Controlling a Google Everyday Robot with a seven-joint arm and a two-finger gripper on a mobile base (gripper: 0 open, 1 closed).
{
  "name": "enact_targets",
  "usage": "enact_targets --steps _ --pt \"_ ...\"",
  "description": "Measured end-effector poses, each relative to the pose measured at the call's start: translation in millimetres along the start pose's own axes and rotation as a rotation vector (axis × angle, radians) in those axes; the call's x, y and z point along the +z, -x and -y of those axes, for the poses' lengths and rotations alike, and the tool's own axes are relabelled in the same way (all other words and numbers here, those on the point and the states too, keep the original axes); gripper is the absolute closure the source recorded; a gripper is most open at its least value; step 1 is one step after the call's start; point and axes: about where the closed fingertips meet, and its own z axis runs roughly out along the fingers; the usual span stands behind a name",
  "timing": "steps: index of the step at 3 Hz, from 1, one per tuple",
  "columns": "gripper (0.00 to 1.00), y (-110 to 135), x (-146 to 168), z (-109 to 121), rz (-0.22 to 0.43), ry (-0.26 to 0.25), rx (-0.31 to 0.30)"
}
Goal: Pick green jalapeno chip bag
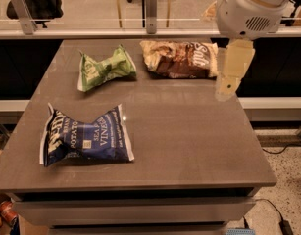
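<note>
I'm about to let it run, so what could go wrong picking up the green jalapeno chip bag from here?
The end effector hangs at the right side of the table, beside the brown bag; crossing to the green jalapeno chip bag it may sweep that bag. The two bags lie close, so a grasp could catch both.
</note>
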Motion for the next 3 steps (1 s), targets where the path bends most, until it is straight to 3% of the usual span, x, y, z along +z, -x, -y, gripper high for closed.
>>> enact_targets --steps 3 --pt "0.00 79 47 47 -0.003 0.025 -0.211"
